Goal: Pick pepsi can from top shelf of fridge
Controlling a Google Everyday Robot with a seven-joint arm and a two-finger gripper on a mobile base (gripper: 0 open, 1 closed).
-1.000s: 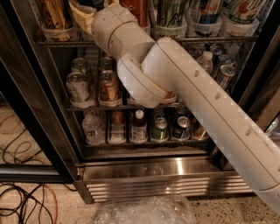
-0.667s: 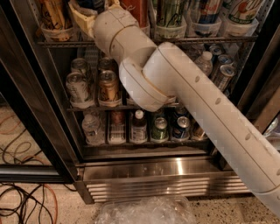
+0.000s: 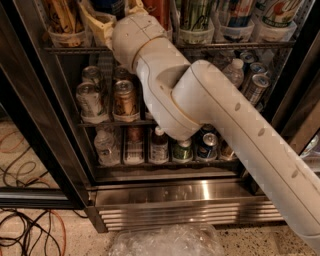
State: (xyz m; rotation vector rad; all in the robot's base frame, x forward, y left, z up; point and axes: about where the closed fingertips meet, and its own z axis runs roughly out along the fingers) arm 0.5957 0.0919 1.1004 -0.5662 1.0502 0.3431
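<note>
My gripper (image 3: 101, 24) is at the top edge of the view, reaching into the fridge (image 3: 185, 212) at the left part of the top shelf (image 3: 240, 45). A dark blue can, which may be the pepsi can (image 3: 107, 5), shows only as a sliver right above the gripper. A red can (image 3: 156, 11) stands just to its right, and a green-striped can (image 3: 195, 15) stands further right in a clear tray. My white arm (image 3: 220, 125) crosses the view from lower right to upper left and hides much of the middle racks.
The lower racks hold cans (image 3: 90, 100) and small bottles (image 3: 107, 147). A tilted row of cans (image 3: 255, 85) lies at the right. Dark door frames (image 3: 45, 125) flank the opening. Cables (image 3: 25, 235) lie on the floor at the left, and crumpled clear plastic (image 3: 167, 242) lies in front of the base grille.
The arm has shifted slightly, with the elbow a little lower and closer. The gripper stays at the left of the top shelf.
</note>
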